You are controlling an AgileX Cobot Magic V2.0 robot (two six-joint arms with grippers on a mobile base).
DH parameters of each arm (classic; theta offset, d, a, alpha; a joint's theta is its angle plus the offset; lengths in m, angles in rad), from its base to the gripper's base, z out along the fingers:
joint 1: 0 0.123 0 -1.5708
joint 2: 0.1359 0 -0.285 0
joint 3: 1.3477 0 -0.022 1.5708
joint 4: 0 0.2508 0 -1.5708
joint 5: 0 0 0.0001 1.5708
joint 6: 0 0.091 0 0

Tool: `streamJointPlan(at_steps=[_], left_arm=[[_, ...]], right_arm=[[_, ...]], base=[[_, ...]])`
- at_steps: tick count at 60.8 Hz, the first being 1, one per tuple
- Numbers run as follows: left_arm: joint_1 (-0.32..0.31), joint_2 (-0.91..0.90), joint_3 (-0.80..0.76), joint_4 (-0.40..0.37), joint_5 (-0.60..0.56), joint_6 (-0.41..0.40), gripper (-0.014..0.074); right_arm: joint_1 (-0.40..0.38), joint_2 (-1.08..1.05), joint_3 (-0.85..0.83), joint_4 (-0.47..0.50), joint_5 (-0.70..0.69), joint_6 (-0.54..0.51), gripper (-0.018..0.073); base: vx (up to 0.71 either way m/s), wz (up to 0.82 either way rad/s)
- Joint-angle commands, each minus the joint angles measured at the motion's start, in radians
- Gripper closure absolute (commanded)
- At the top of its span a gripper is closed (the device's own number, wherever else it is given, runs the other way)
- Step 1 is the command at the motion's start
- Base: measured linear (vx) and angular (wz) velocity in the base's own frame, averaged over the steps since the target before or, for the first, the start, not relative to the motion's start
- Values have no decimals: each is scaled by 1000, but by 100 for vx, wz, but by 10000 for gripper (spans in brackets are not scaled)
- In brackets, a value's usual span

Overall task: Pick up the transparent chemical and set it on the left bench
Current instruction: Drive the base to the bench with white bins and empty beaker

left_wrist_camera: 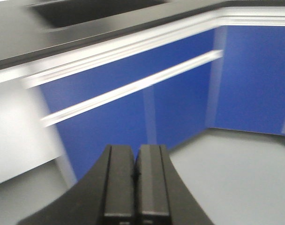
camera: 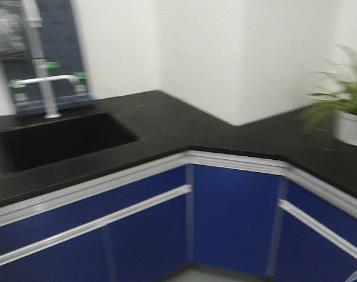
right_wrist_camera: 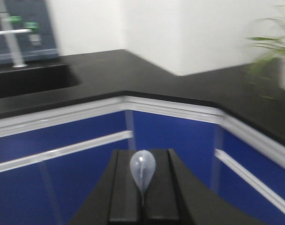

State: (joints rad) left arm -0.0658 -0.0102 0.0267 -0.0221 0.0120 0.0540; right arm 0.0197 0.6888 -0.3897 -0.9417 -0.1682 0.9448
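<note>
My right claw is clamped on the transparent chemical. Its clear bulb stands up between my two pads, and the thin stem seems to run down the seam between them, though the blur keeps me from being sure. My left claw is pressed together with nothing between its pads, hanging low in front of the blue cabinet doors. Ahead of me a black counter turns a corner, with a sink and a faucet on the left of the front view and a potted plant on the right.
</note>
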Motion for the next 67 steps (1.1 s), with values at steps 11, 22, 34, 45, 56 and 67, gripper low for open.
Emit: streamJointPlan(at_steps=[11,22,34,45,56,67], left_arm=[[-2,-19,16,-1,-78,-8,600],[-2,-19,16,-1,-78,-8,600],[-2,-19,16,-1,-78,-8,600],[-2,-19,16,-1,-78,-8,600],[-2,-19,16,-1,-78,-8,600],[-2,-19,16,-1,-78,-8,600]], right_arm=[[0,-4,-29,2,-53,-2,562],[0,-4,-29,2,-53,-2,562],[0,-3,-29,2,-52,-2,562],[0,-3,-29,2,-52,-2,562],[0,-3,-29,2,-52,-2,562],[0,-3,-29,2,-52,-2,562]], base=[[-1,125],[3,115],[7,95],[11,74],[15,54],[19,37]])
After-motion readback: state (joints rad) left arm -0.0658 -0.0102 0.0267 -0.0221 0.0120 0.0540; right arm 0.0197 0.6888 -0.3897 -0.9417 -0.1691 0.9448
